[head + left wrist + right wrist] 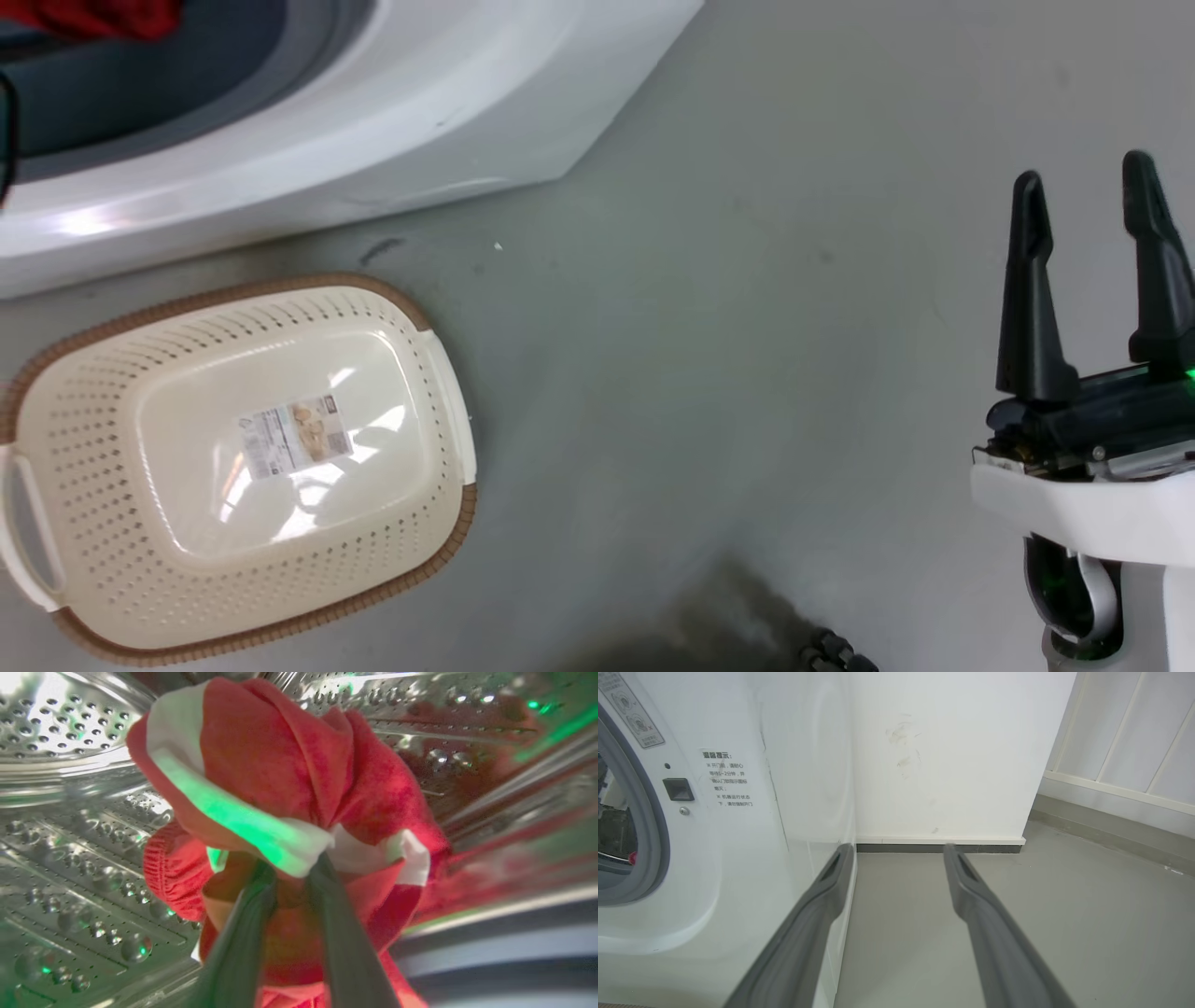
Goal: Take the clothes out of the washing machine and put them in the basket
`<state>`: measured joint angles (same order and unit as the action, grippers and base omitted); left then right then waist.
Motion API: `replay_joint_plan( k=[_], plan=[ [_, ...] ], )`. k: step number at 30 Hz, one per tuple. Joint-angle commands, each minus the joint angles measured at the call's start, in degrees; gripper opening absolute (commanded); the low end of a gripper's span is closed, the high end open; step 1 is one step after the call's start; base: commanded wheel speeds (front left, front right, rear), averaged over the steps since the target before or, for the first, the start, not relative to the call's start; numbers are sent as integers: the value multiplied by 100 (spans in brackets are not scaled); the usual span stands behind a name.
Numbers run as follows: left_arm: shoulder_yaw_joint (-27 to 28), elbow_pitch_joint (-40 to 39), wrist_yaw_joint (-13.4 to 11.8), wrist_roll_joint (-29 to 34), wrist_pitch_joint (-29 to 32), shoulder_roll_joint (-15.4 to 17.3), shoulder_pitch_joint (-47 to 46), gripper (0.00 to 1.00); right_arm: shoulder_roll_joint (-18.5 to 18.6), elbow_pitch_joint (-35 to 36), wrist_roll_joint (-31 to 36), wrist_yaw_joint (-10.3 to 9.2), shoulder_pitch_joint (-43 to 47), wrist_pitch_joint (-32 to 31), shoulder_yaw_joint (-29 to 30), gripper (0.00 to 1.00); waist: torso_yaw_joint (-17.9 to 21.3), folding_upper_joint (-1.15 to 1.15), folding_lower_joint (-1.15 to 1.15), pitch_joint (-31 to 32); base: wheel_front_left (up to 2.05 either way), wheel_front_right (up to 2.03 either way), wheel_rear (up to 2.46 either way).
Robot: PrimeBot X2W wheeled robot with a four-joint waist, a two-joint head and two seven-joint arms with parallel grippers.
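Note:
The clothes (pixel 289 774), a red garment with white stripes, hang bunched inside the steel drum of the washing machine (pixel 70 812). My left gripper (pixel 292 868) is shut on the clothes, its two dark fingers pinching a white-striped fold. In the head view a scrap of the red clothes (pixel 93 17) shows in the porthole of the washing machine (pixel 420 112) at the top left. The basket (pixel 84 392) stands on the floor below it, holding nothing. My right gripper (pixel 1088 205) stands open at the right over bare floor, and its fingers (pixel 822 891) hold nothing beside the washing machine (pixel 738 858).
Grey floor (pixel 747 373) spreads between the basket and my right arm. A white wall (pixel 948 765) with a dark skirting stands behind the machine, and a pale panelled wall (pixel 1125 742) runs off to the right. A dark patch (pixel 747 625) lies at the bottom edge.

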<state>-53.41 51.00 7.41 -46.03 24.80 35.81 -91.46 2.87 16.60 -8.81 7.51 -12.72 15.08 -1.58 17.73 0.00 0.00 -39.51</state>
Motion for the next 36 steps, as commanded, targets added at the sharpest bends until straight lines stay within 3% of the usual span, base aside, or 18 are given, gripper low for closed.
replay_joint_plan(
  k=[1, 17, 36],
  plan=[
    [-47, -42, 2, -66, -203, 7, 185, 0, 1, -29, 34, -4, 81, 13, -9, 100, -115, 0, 0, 280, 0, 0, 0],
    [-266, -35, -20, -520, -1841, -185, 1843, 0, 0, -234, 398, -4, 754, 13, 22, 100, -402, 0, 0, 1596, 0, 0, 0],
    [-206, -702, -729, -741, -3588, -426, 3988, 0, 0, -377, 723, -4, 1663, 13, 28, 100, -719, 0, 0, 3112, 0, 0, 0]
  ],
)
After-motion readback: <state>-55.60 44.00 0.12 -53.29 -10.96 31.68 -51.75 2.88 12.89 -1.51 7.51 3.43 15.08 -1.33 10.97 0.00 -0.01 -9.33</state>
